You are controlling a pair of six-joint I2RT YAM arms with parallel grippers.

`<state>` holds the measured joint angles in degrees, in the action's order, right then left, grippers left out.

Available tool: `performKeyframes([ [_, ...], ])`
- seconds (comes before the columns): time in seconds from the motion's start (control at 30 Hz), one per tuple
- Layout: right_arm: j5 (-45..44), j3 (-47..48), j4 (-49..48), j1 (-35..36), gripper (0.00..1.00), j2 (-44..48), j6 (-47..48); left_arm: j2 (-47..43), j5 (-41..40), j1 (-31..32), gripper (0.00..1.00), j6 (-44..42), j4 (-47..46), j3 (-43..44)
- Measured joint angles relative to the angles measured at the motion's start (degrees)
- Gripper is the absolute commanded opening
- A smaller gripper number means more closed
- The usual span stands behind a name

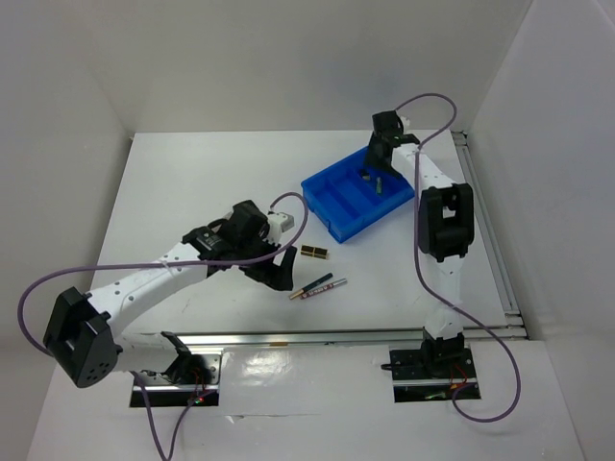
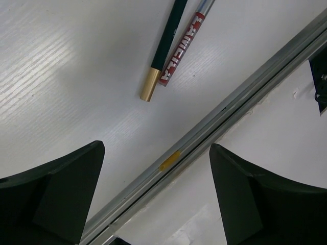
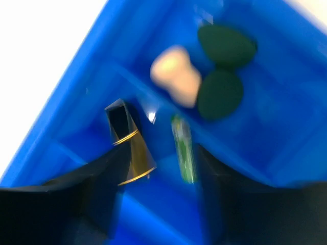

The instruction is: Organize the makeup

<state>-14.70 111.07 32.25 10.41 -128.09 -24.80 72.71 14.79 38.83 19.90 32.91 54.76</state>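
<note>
My left gripper (image 1: 280, 273) hangs open and empty over the table; its wide black fingers (image 2: 66, 189) frame the metal rail. Just beyond it lie two thin pencils: a dark green one with a gold cap (image 2: 163, 51) and a red and silver one (image 2: 182, 47), side by side (image 1: 318, 286). A gold-black lipstick (image 1: 314, 253) lies on the table nearby. My right gripper (image 3: 158, 158) is open inside the blue tray (image 1: 332, 206). Another gold-black lipstick (image 3: 127, 145) leans by its left finger, and a green tube (image 3: 183, 148) stands between the fingers. This view is blurred.
In the compartment behind sit a beige sponge (image 3: 176, 76) and two dark green sponges (image 3: 220, 94). A metal rail (image 2: 219, 122) runs along the table's near edge, with a yellow mark on it. White walls close in the table at the back and on both sides.
</note>
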Motion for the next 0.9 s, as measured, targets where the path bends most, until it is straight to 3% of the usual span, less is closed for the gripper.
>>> performKeyframes([
  [0.13,-1.8,-9.1,-0.3,2.6,0.27,7.4,0.6,0.7,-2.7,0.1,0.96,0.0,0.9,1.5],
  [0.3,-5.6,-28.6,-1.5,11.7,0.28,28.0,-2.0,-0.3,-6.3,0.1,0.91,0.0,1.6,4.6],
  [0.4,-7.4,-37.9,-0.2,20.8,0.31,41.4,-7.3,-2.8,-8.1,0.1,0.90,-0.1,2.2,5.7],
  [0.53,-8.0,-46.0,3.9,32.4,0.47,53.7,-15.9,-7.1,-8.5,0.0,0.90,-0.2,2.7,6.5],
  [0.77,-5.9,-53.9,13.3,48.6,0.52,53.5,-38.6,-10.3,-14.8,0.0,0.90,1.3,5.3,9.2],
  [0.9,-4.0,-59.0,13.3,51.1,0.50,51.6,-49.5,-10.9,-15.2,-0.1,0.90,1.5,5.8,9.4],
])
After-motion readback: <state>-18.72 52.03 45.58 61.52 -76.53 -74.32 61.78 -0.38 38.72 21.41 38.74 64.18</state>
